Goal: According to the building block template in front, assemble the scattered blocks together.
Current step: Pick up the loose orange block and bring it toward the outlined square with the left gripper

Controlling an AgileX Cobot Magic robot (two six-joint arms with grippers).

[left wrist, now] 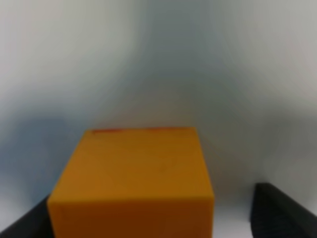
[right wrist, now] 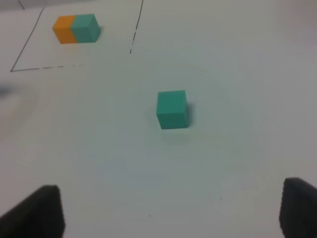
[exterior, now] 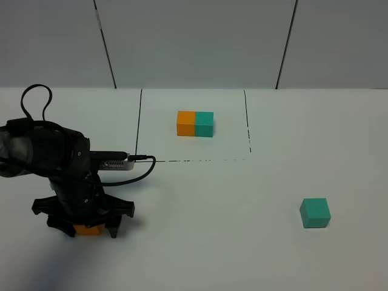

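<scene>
I read left pincer [exterior: 89, 229] half-wide astride orange cube [left wrist: 133, 168], table [exterior: 242, 254] near-left corner, one finger clear of it | right pincer [right wrist: 168, 213] wide, empty | teal cube [right wrist: 172, 109] near-right | template [exterior: 195, 123] mid-far, inside drawn square [exterior: 138, 127]

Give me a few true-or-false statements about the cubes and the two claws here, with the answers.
1. The loose orange cube sits between the left gripper's fingers. True.
2. The right gripper holds the loose teal cube. False: it is open, and the cube lies apart from it on the table.
3. In the framed pair, seen from the high camera, orange is left of teal. True.
4. The two loose cubes touch. False: they lie far apart.
</scene>
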